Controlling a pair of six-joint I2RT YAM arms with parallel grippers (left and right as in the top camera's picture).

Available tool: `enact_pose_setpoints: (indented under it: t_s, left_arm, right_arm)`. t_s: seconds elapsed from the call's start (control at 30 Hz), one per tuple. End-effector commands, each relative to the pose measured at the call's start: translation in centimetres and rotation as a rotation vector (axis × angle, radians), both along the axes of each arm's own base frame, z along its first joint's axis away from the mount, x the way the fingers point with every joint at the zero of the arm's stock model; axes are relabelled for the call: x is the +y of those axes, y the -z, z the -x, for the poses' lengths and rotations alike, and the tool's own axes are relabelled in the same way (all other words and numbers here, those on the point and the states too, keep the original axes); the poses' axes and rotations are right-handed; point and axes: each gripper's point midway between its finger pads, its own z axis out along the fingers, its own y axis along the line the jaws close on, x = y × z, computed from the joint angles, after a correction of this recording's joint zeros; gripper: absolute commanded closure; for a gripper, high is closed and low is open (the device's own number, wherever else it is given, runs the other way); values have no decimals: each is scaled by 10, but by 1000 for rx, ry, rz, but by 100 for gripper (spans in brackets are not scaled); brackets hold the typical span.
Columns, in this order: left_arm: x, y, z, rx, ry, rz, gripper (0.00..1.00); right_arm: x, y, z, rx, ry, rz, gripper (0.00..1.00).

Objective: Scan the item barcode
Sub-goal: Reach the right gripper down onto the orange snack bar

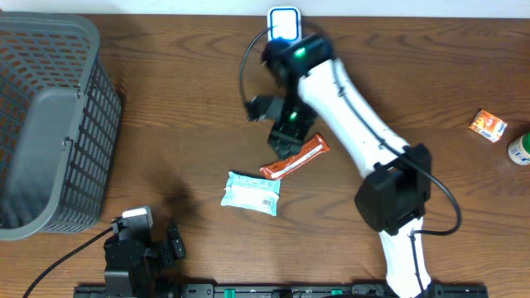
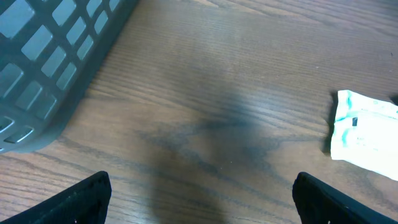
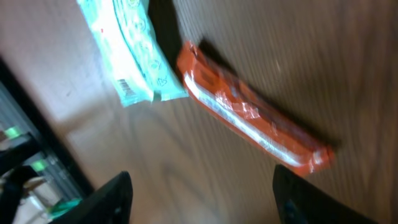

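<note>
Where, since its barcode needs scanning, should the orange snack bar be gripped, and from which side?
Across its narrow width at mid-length, from above: the orange snack bar lies flat, long and slim, its lower end near the pale packet.

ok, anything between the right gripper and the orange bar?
Nothing visible. The orange bar lies uncovered on the table just ahead of the right gripper; the teal pack sits beside its far end, not over it.

Shop checkout setup: grey basket (image 1: 91, 108), scanner (image 1: 283, 23), wrapped snack bar (image 1: 294, 159)
</note>
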Motion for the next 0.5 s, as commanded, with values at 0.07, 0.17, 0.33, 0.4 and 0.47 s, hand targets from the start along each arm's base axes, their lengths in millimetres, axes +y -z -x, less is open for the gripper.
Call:
enact_pose_setpoints:
  t_s: [0.07, 0.17, 0.33, 0.4, 0.47]
  left_arm:
    - [-1, 2, 1, 7, 0, 13, 6]
    - [-1, 2, 1, 7, 0, 13, 6]
    - [-1, 2, 1, 7, 0, 13, 6]
    - [-1, 2, 1, 6, 0, 13, 6]
    - [-1, 2, 1, 7, 0, 13, 6]
  right_arm:
    - [-11, 60, 7, -33, -116, 138, 1]
    - [-20, 86, 8, -47, -100, 184, 1]
    - [-19, 112, -4, -120, -74, 185, 1]
    - [-14, 115, -9, -146, -73, 168, 1]
    - [-11, 115, -13, -164, -71, 155, 1]
